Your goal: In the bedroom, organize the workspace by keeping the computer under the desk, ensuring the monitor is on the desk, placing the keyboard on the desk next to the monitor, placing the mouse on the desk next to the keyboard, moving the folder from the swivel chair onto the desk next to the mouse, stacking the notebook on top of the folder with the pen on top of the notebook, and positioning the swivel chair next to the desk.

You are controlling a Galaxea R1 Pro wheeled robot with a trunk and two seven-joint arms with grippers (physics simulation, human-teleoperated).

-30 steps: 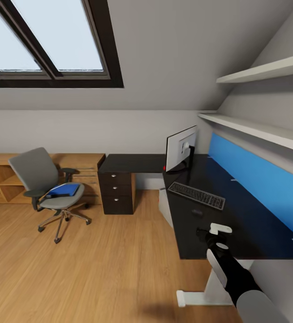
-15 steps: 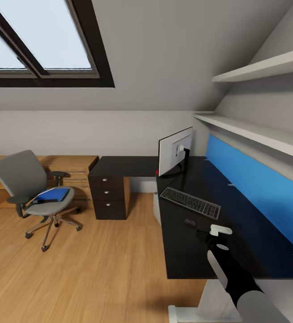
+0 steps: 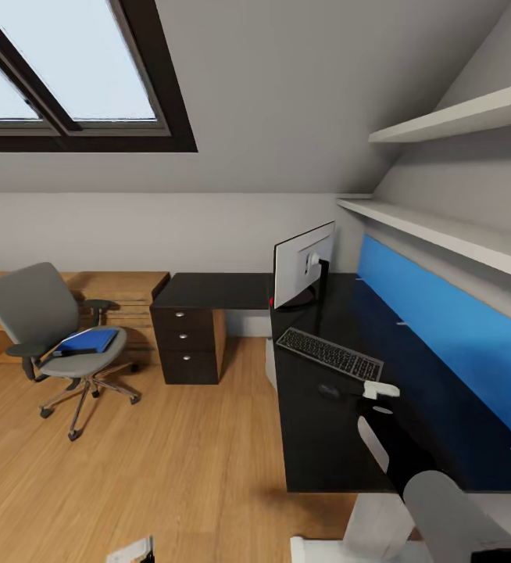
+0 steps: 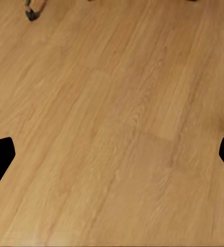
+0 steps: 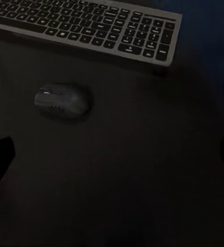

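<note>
Both of my jaws stand spread and hold nothing. My right gripper (image 5: 112, 149) hangs over the bare black top of the desk (image 3: 326, 446), near its front edge, and through its wrist camera I see the mouse (image 5: 62, 101) lying just beside the keyboard (image 5: 86, 23), apart from my fingertips. My left gripper (image 4: 112, 149) points down at plain wooden floor.

Compared with a second ago, my whole view has slid sideways, so my head or base has turned (the furniture itself has not moved). The desk now sits more centrally before me, the chair has drifted toward the left of my view, and my right arm has reached a little further forward beside the mouse, which looks released and at rest.

From the head camera, the monitor (image 3: 303, 266) stands at the inner corner of the desk, the keyboard (image 3: 330, 353) lies in front of it toward the desk's front edge, and the mouse (image 3: 330, 389) rests just past the keyboard's near end. A small red spot shows at the monitor's lower left corner, above the desk edge.

I judge the monitor, keyboard and mouse steps finished. The blue folder (image 3: 90, 340) still lies on the seat of the swivel chair (image 3: 56, 332), well apart from the desk across the floor, with a dark shape on it that may be the notebook (too small to be sure). Fetching the folder looks like my next job.
</note>
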